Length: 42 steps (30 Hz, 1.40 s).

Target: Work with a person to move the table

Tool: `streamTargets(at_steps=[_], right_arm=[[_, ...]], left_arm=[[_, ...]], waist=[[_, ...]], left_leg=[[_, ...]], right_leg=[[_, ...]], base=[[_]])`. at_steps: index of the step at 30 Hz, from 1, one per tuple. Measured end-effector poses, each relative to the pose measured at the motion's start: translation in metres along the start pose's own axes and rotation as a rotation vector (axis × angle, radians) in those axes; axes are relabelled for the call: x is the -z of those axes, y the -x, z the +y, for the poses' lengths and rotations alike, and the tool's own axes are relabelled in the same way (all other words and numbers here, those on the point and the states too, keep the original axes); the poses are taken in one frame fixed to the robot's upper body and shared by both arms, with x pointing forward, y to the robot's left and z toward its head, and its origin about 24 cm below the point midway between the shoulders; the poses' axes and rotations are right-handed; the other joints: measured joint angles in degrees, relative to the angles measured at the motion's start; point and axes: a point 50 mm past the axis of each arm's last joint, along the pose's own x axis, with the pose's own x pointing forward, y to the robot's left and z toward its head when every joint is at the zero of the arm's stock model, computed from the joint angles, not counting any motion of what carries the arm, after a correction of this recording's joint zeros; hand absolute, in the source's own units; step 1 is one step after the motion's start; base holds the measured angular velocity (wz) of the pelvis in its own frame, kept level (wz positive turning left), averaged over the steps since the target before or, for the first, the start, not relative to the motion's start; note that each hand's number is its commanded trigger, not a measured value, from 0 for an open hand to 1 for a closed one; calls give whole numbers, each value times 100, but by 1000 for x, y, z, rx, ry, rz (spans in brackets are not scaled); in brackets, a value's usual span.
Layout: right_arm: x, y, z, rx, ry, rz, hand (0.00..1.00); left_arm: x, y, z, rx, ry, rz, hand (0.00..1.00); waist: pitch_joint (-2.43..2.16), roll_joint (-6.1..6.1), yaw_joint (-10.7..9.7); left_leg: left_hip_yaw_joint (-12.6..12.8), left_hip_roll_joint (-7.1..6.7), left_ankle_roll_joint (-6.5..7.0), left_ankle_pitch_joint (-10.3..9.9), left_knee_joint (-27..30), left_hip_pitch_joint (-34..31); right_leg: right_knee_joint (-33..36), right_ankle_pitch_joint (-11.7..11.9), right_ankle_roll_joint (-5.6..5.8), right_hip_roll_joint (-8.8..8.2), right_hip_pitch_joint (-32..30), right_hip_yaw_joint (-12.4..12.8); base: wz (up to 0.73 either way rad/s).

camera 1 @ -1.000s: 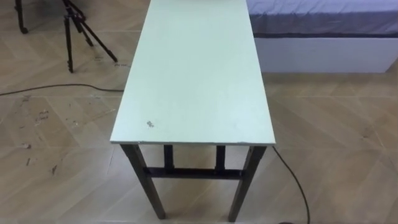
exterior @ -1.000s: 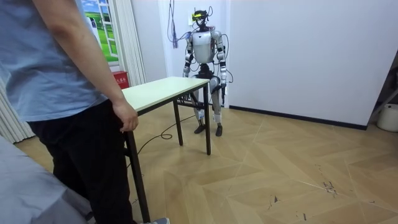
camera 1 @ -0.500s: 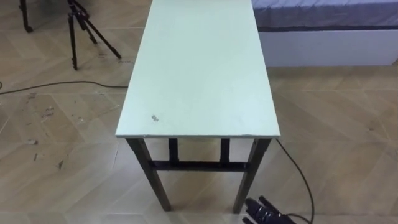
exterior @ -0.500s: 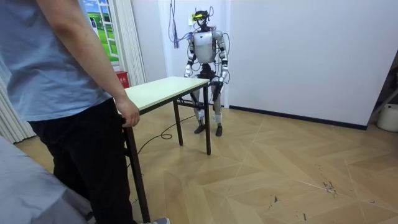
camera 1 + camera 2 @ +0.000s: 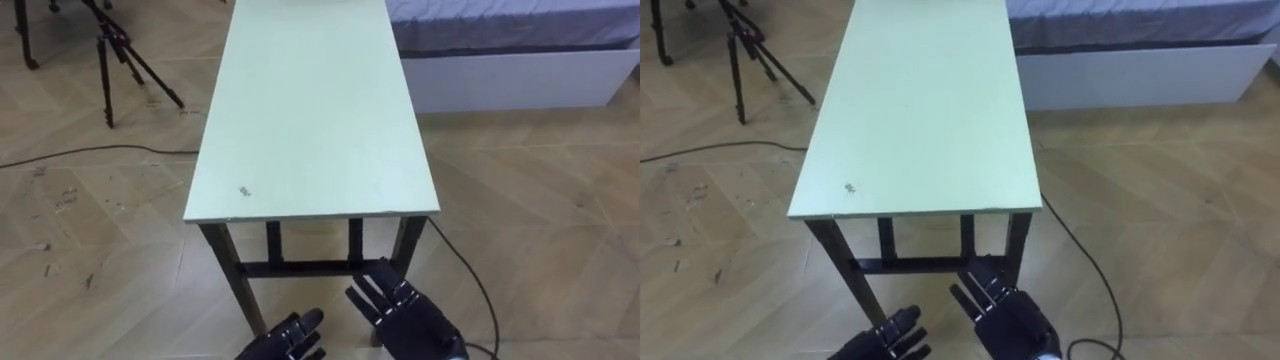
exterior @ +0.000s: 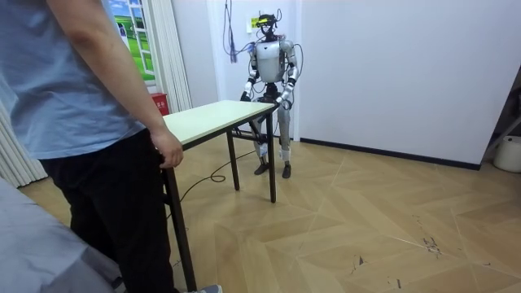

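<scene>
I stand at one short end of the pale green rectangular table with dark metal legs. My left hand and right hand hover in front of and above its edge, fingers straight and apart, touching nothing. A person's hand grips the far corner.

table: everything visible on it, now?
The table is long and narrow: pale green top, dark legs, a crossbar at the robot's end. It stands level on the wood floor. A dark speck sits by its near-left corner. A person's hand rests on the far end; the robot's left hand and right hand hover open in front of and above the near edge, apparently not touching.
</scene>
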Motion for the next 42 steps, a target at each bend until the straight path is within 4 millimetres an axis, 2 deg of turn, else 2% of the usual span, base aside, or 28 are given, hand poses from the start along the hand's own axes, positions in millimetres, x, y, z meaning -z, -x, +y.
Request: streamTargets(at_steps=[5, 9, 15, 21, 25, 31, 34, 42], right_arm=[[-9, -12, 11, 2, 26, -10, 0], [-16, -17, 22, -17, 52, -24, 0], [-20, -19, 30, -27, 43, -36, 0], [-32, -19, 32, -20, 79, -52, 0], [-32, -19, 32, -22, 76, -52, 0], [-34, -18, 33, -33, 35, -65, 0], [-40, -20, 35, -46, -7, -99, 0], [-49, -31, 40, -50, -10, -102, 0]], left_arm=[[-15, -7, -11, 21, 14, -31, 0], [-24, -9, -20, 36, -7, -54, 0], [-46, -10, -24, 1, 10, -134, 0], [-66, -9, -30, 19, 167, -228, 0], [-78, -5, -29, 29, 245, -287, 0], [-85, -3, -28, 16, 264, -322, 0], [-87, -6, -33, 22, 290, -322, 0], [-96, -13, -45, 19, 283, -312, 0]], waist=[[-1, 47, 16], [-42, 116, 7], [-26, 116, 6], [17, 205, 29], [17, 208, 48], [15, 211, 158], [16, 211, 153], [33, 249, 151]], left_leg=[[-5, -9, 1, -1, -1, -2], [-13, -14, 1, -1, -4, 25], [-12, -13, 1, -1, -22, 208], [-23, -17, 54, -53, -22, 283], [-5, -18, 54, -53, -23, 297], [-19, -7, 53, -54, -20, 371], [-107, -2, 50, -63, -6, 340], [-113, 27, 51, -64, 7, 266]], right_leg=[[43, 9, 2, 15, -49, 95], [45, 14, 6, 25, -2, 138], [-48, 22, 16, 41, 167, 157], [-56, 41, 38, 37, 217, 160], [-41, 42, 39, 41, 208, 191], [-55, 44, 35, 50, 294, 174], [-82, 45, 34, 52, 311, 124], [-52, 79, 3, 81, 229, 118]], base=[[-7], [-2], [-3], [-2], [-5], [0], [9], [1]])
